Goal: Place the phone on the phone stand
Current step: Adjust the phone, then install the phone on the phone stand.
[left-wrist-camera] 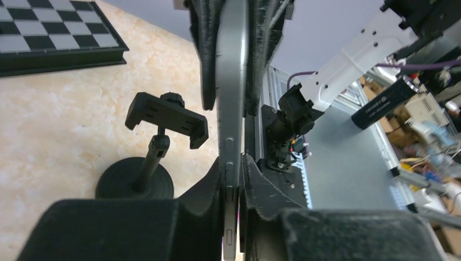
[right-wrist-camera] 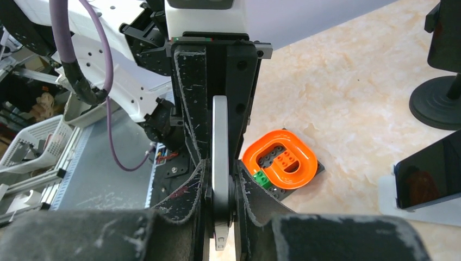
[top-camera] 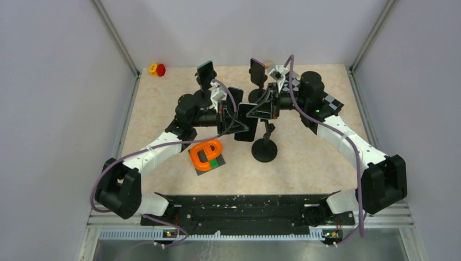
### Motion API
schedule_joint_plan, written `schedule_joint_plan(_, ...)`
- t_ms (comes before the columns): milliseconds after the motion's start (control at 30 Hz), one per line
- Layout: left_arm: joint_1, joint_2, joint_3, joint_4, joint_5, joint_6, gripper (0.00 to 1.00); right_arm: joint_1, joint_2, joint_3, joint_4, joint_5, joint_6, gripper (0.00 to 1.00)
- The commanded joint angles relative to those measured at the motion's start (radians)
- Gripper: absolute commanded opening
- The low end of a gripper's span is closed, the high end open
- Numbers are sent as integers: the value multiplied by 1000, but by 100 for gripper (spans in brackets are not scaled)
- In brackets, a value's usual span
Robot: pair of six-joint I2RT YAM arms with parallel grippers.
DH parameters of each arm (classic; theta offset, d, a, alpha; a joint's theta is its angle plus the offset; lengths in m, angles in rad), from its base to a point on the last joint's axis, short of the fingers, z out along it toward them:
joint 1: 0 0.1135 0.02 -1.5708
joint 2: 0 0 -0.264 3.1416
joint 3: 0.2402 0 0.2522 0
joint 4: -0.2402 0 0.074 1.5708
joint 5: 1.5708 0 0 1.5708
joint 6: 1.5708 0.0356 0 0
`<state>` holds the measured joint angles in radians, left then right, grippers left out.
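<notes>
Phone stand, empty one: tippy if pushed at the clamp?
Somewhat, likely: the phone stand carries its clamp high on a thin stem. The wide round base probably resists light pushes. It looks unfixed, so may slide on the table.

table: was beige, marble-look [top-camera: 304, 163]
middle: empty phone stand [top-camera: 265, 150] stood there
left of it: orange ring [top-camera: 212, 147] sat on a dark baseplate [top-camera: 202, 169]
back-left corner: red-yellow toy [top-camera: 157, 69]
far right: chessboard [top-camera: 332, 102]

Left tool [left-wrist-camera: 231, 166], right tool [right-wrist-camera: 220, 169], both clamped.

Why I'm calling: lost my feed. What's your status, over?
Left fingers and right fingers both shut on phone. Phone stand empty, alongside. Nothing between them.
</notes>
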<state>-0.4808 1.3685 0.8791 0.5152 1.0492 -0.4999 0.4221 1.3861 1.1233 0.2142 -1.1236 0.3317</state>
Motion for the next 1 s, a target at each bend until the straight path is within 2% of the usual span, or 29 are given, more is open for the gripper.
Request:
schedule_joint_plan(0,-9,7,6,16,21,11,4,-4,-23,80,-1,-9,-32,0)
schedule_joint_plan(33,-12,9,7,14,21,12,0,-5,-20,84,3,-8,-26,0)
schedule_joint_plan(133,-17,5,11,18,16,14,0,-5,-17,91,19,-3,0,3)
schedule_joint_plan(267,-19,-16,5,56,-3,1,0,-4,-30,48,58,37,27,40)
schedule_joint_plan(300,-18,-22,2,73,-8,-8,0,-5,-34,30,75,46,36,47)
schedule_joint_plan(367,-18,-27,-9,126,-19,-36,0,-5,-37,-3,114,57,61,55)
schedule_joint_plan(433,-18,-29,-18,177,-30,-58,0,-5,-39,-27,149,60,81,58)
schedule_joint_plan(600,-18,-8,-33,281,-36,-127,0,-5,-33,-75,240,58,133,59)
schedule_joint_plan(767,-19,10,-39,312,-44,-153,0,-2,-26,-100,309,47,178,54)
schedule_joint_plan(900,-19,16,-42,315,-52,-150,0,0,-21,-105,348,30,209,41)
schedule_joint_plan(967,-18,22,-43,315,-57,-150,0,4,-21,-104,361,20,216,29)
